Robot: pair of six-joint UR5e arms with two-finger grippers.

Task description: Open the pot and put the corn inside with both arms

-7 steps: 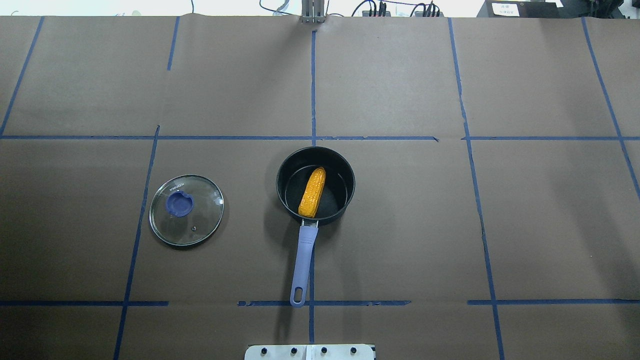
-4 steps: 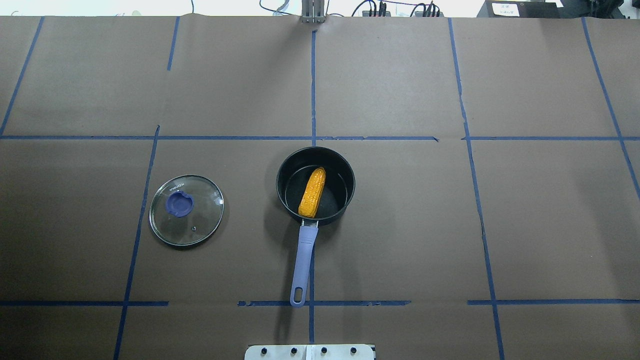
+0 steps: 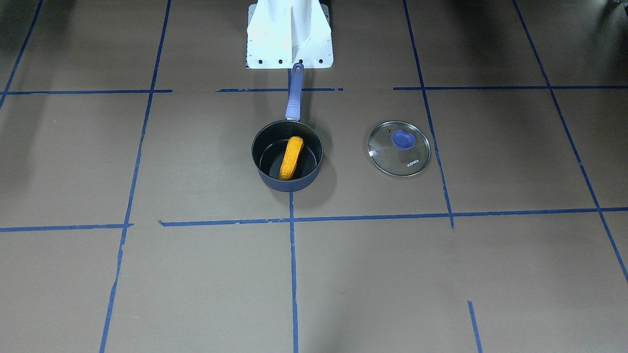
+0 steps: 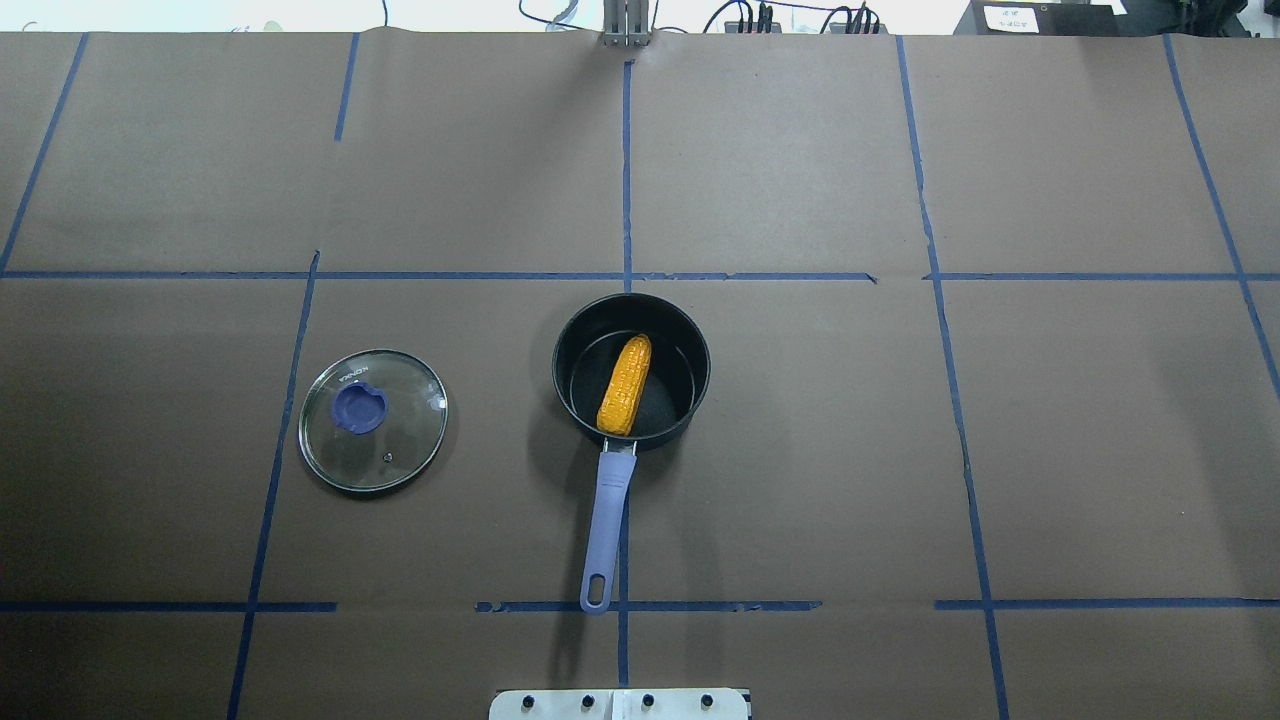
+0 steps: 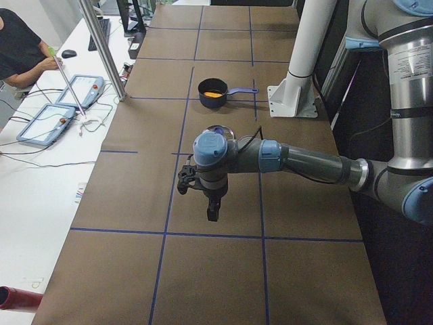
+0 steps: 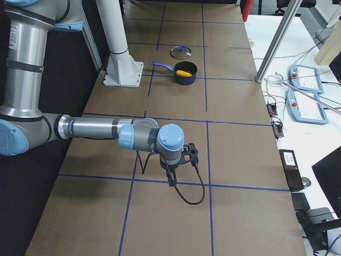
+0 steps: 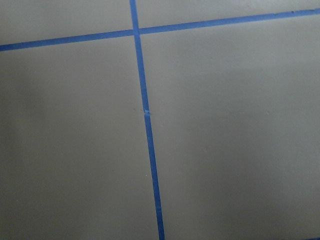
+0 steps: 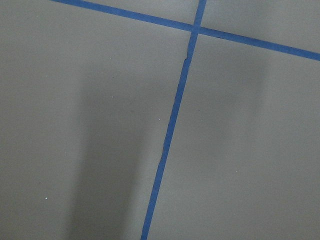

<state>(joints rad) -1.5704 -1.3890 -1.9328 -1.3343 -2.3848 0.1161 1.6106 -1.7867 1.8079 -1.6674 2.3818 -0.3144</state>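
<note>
Lying within pot (image 4: 572, 332) rim, corn (image 4: 625, 384); lid (image 4: 402, 440) flat, well apart

We see the left arm (image 5: 308, 162) and right arm (image 6: 93, 128) as grey tubes with light-blue joint caps (image 5: 210, 146), black wrist cables (image 6: 203, 191), and a white base stand (image 3: 288, 37).

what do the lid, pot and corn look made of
The lid looks like clear glass, since the brown table cover shows through it; it has a thin metal-looking rim and a matte blue knob, probably plastic. The pot is likely coated metal, dark with a slight sheen inside; its handle looks like matte plastic. The corn is probably moulded plastic, evenly orange-yellow with regular bumps.
</note>
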